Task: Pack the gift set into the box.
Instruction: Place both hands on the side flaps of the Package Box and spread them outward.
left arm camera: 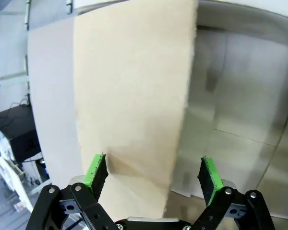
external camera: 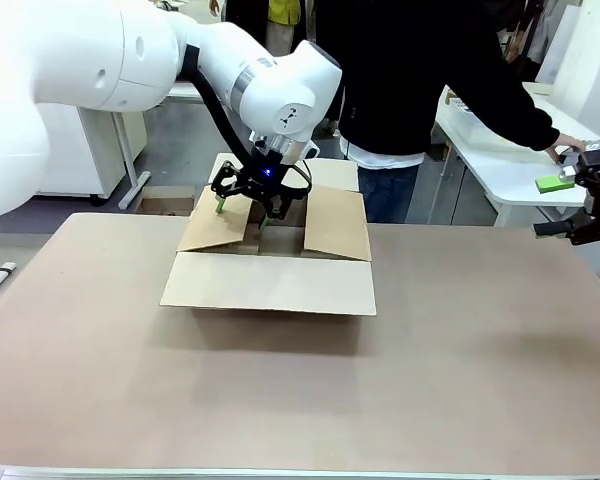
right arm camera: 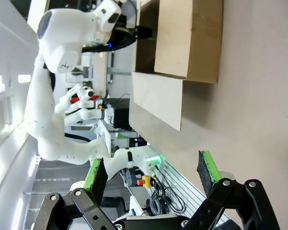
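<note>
The box (external camera: 268, 283) stands open at the middle of the table, its front and back flaps spread, its side flaps leaning inward; the right wrist view has it far off (right arm camera: 186, 42). My left gripper (external camera: 242, 213) hangs over the box's left flap (external camera: 214, 229), open. In the left wrist view the gripper (left arm camera: 153, 175) straddles that flap (left arm camera: 134, 96), with one green finger on each side of its inner edge, and the box's bare inside (left arm camera: 240, 120) shows beyond. My right gripper (external camera: 557, 206) hovers open off the table's right edge, and its own view (right arm camera: 153, 175) has nothing between its fingers. The gift set is out of view.
A person in black (external camera: 400, 70) stands behind the box, one hand (external camera: 566, 151) stretched to a white side table (external camera: 500, 165) at the back right. The brown tabletop (external camera: 300, 400) is bare in front of and beside the box.
</note>
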You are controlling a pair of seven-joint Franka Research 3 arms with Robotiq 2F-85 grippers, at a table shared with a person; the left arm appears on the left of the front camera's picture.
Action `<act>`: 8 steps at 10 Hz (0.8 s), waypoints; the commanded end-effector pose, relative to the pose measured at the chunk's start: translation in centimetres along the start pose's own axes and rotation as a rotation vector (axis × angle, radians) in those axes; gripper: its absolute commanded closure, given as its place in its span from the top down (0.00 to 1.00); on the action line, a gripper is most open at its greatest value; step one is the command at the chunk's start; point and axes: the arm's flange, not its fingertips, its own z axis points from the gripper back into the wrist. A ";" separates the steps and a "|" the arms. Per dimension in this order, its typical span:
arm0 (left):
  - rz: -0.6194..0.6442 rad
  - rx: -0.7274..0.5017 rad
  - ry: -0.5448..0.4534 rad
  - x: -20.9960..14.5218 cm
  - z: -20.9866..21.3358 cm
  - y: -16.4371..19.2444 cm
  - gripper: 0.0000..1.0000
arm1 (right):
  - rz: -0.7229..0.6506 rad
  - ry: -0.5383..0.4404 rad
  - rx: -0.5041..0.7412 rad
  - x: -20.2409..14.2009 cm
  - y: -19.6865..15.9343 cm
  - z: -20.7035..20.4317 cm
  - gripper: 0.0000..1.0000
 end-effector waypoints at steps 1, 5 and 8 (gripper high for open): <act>0.055 0.063 -0.024 -0.7 1.4 1.8 1.00 | 0.029 0.004 0.003 0.0 -0.1 0.0 1.00; 0.117 0.144 -0.028 -1.2 2.5 5.1 1.00 | 0.029 0.004 0.003 0.0 -0.1 0.0 1.00; 0.149 0.123 -0.023 -1.3 3.1 7.9 1.00 | 0.029 0.004 0.003 0.0 -0.1 0.0 1.00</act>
